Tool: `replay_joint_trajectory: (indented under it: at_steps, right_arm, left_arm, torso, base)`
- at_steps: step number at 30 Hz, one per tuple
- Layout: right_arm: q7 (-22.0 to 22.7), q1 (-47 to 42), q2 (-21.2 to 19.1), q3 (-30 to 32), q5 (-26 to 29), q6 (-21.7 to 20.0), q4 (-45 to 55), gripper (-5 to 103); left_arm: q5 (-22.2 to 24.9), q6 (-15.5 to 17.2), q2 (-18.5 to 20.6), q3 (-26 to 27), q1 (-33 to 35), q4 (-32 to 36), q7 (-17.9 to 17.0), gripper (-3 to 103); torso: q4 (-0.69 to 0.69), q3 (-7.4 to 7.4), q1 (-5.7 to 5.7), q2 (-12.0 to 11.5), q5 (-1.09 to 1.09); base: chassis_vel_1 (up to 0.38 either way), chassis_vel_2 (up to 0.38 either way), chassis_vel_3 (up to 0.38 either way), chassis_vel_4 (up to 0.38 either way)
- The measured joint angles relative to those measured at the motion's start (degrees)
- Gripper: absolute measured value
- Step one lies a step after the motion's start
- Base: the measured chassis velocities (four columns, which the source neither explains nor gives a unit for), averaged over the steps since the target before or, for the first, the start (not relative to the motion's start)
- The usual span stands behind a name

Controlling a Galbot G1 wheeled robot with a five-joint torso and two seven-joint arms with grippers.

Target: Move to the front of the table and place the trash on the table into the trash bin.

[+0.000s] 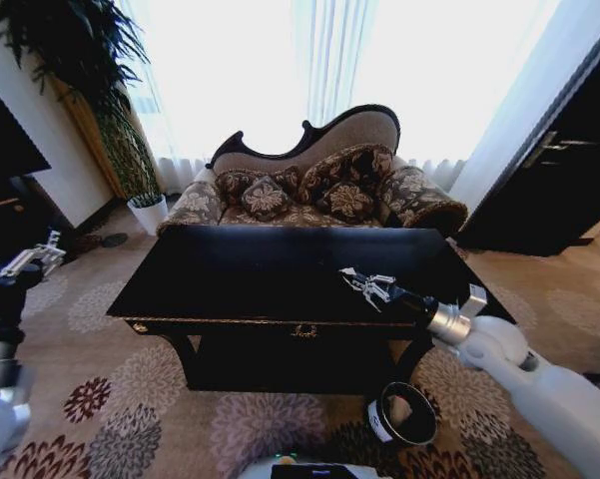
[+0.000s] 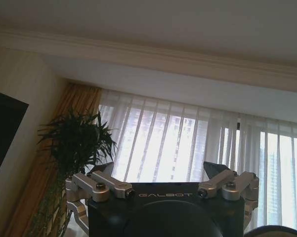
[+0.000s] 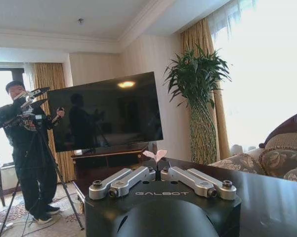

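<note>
The right gripper (image 1: 357,281) is hovering over the black table (image 1: 240,274), its fingers pinching a small white paper scrap (image 3: 156,155); next it needs carrying to the trash bin (image 1: 402,413) below. The left gripper (image 1: 42,254) is waiting aside, spread wide

The table (image 1: 280,274) stands directly before a sofa (image 1: 314,185). The trash bin (image 1: 402,414) sits on the carpet in front of the table's right end. A potted plant (image 1: 130,150) stands behind the table's left end, beside the sofa. The right gripper (image 1: 364,286) hangs over the table's right front portion; the left gripper (image 1: 40,257) is left of the table.
</note>
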State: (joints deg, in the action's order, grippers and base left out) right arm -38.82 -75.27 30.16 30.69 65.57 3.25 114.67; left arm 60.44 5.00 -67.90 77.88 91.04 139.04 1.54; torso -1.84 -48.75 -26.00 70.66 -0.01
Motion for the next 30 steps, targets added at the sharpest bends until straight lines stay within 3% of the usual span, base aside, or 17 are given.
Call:
replay_joint_trajectory:
  at_steps: [7, 10, 11, 14, 15, 16, 19, 22, 25, 30]
  right_arm:
    - [-5.46, -5.0, 0.36, 3.3, 3.8, 3.09, -4.28, 0]
    - [-11.75, -8.66, 3.22, 6.44, 6.23, 3.79, -6.39, 0]
    - [-11.75, -8.66, 3.22, 6.44, 6.23, 3.79, -6.39, 0]
    - [-20.59, -12.6, 7.65, 11.53, 7.94, 3.48, -8.2, 0]
    - [-20.59, -12.6, 7.65, 11.53, 7.94, 3.48, -8.2, 0]
    - [-23.29, -13.93, 9.17, 13.74, 7.86, 2.87, -8.96, 0]
    - [-28.59, -17.59, 12.86, 17.75, 6.23, 2.79, -12.63, 0]
    - [-30.79, -19.24, 14.16, 18.72, 4.96, 3.4, -14.91, 0]
    - [-36.09, -22.02, 16.5, 19.25, 0.4, 4.38, -20.13, 0]
    - [-38.06, -21.4, 18.63, 15.59, -7.74, 7.54, -27.33, 0]
  left_arm:
    - [0.11, 0.02, 0.47, 0.08, -0.26, -0.38, 0.05, 100]
    - [0.57, -0.01, 1.52, 0.84, -0.8, -1.4, 0.26, 100]
    - [0.57, -0.01, 1.52, 0.84, -0.8, -1.4, 0.26, 100]
    - [1.36, -0.2, 2.58, 1.27, -1.51, -3.16, 0.27, 100]
    - [1.36, -0.2, 2.58, 1.27, -1.51, -3.16, 0.27, 100]
    - [1.4, -0.25, 2.93, 1.27, -1.78, -3.7, 0.28, 100]
    - [1.62, -0.3, 3.6, 0.88, -2.31, -4.72, 0.29, 100]
    - [1.62, -0.33, 3.77, 0.64, -2.47, -4.96, 0.3, 100]
    - [1.68, -0.34, 4.04, 0.22, -2.7, -5.1, 0.33, 100]
    - [2.06, -0.35, 4.11, 0.4, -2.61, -4.79, 0.34, 100]
  torso:
    - [-0.01, 0.0, 0.0, 0.0, 0.0]
    - [-0.02, 0.0, 0.0, 0.0, 0.0]
    - [-0.02, 0.0, 0.0, 0.0, 0.0]
    - [-0.01, 0.0, 0.0, 0.0, 0.0]
    - [-0.01, 0.0, 0.0, 0.0, 0.0]
    - [-0.01, 0.0, 0.0, 0.0, -0.01]
    - [-0.02, 0.0, 0.0, 0.0, 0.0]
    - [-0.02, 0.0, 0.0, 0.0, -0.01]
    - [-0.03, 0.0, 0.0, 0.0, 0.01]
    - [-0.02, 0.0, 0.01, 0.01, 0.0]
  base:
    - [0.0, 0.0, 0.0, 0.0]
    - [0.0, 0.0, 0.0, 0.0]
    - [0.0, 0.0, 0.0, 0.0]
    - [0.0, 0.0, 0.0, 0.0]
    - [0.0, 0.0, 0.0, 0.0]
    - [0.0, 0.0, 0.0, 0.0]
    - [0.0, 0.0, 0.0, 0.0]
    - [0.0, 0.0, 0.0, 0.0]
    - [0.0, 0.0, 0.0, 0.0]
    - [0.0, 0.0, 0.0, 0.0]
